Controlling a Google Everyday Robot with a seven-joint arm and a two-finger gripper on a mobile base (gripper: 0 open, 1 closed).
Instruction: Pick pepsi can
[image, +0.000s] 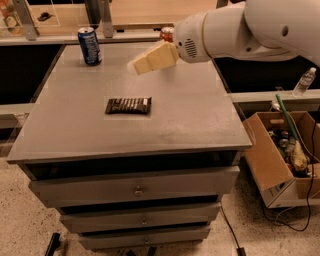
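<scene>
The pepsi can (89, 46), blue with white lettering and a silver top, stands upright at the far left corner of the grey cabinet top (190, 120). My gripper (137, 65), with cream-coloured fingers, hangs over the far middle of the top, to the right of the can and apart from it. It holds nothing that I can see. The white arm reaches in from the upper right.
A red can (167, 33) stands at the far edge, mostly hidden behind my arm. A dark chocolate bar (128, 105) lies flat mid-table. A cardboard box of clutter (285, 155) sits on the floor at the right. A water bottle (304, 82) stands on the right ledge.
</scene>
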